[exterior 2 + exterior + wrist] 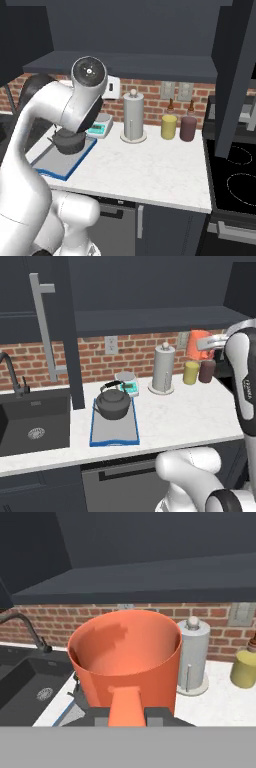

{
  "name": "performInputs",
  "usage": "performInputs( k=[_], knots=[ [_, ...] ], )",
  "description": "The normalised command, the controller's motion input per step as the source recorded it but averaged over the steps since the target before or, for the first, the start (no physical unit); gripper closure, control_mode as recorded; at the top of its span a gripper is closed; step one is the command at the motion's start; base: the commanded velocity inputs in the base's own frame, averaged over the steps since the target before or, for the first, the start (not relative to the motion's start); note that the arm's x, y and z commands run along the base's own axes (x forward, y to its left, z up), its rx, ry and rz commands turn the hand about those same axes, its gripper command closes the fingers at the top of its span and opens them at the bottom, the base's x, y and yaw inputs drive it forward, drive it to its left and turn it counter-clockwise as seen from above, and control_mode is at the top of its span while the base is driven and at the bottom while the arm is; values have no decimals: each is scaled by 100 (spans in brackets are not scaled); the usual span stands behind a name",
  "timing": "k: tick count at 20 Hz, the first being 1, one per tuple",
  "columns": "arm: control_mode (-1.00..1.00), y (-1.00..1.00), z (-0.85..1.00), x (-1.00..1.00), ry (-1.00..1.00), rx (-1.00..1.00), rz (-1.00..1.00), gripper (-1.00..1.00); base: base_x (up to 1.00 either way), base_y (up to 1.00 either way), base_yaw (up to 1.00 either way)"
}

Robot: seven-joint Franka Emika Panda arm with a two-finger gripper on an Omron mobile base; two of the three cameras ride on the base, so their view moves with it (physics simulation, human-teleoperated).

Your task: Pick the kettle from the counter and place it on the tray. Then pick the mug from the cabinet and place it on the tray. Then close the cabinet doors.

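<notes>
Left base view: squat dark grey kettle (114,402) already sits on the flat blue-rimmed grey tray (115,432), door (70,331) open. Right base view: same. Hand view: gripper (127,713) clamped on the small orange mug's (125,657) handle, carried above the white speckled surface (220,699); placing and closing doors remain.
</notes>
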Motion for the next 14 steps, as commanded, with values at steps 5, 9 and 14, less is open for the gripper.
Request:
performInputs(
  k=[5,9,14],
  knots=[
    [-100,81,-63,-81,0,-1,3,100,0,0,0],
    [-100,95,-87,-22,6,-6,8,100,0,0,0],
    [-100,95,-86,-1,8,-4,19,100,0,0,0]
  ],
)
